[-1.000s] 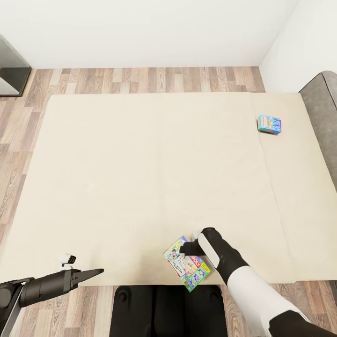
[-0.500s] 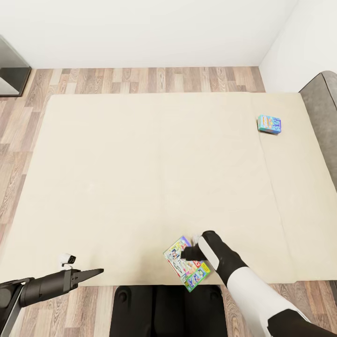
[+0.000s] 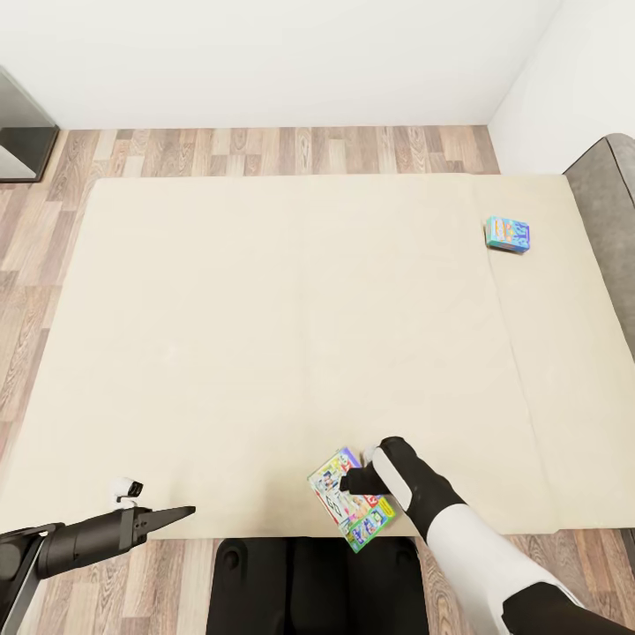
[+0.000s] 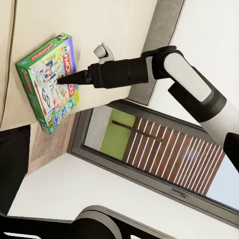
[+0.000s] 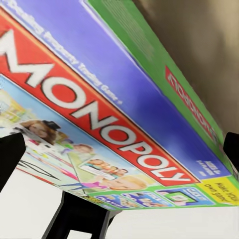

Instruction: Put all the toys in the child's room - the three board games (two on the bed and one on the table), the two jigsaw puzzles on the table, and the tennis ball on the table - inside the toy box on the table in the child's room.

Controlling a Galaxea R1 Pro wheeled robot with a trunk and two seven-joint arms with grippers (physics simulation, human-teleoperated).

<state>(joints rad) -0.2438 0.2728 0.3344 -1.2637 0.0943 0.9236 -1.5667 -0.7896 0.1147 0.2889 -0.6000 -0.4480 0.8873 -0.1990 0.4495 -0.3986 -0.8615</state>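
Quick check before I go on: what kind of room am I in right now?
Most likely a bedroom. A wide beige bed with a grey headboard stands on wood-plank flooring, and two board games lie on it: a Monopoly box at the right gripper and a small blue box.

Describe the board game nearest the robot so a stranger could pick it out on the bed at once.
Start from the wide beige bed and go to its near edge, just in front of the robot. There lies a flat white-and-green box lettered MONOPOLY on a red band, with the right gripper at it. The only other box on the mattress, a smaller blue one, sits far off near the grey headboard.
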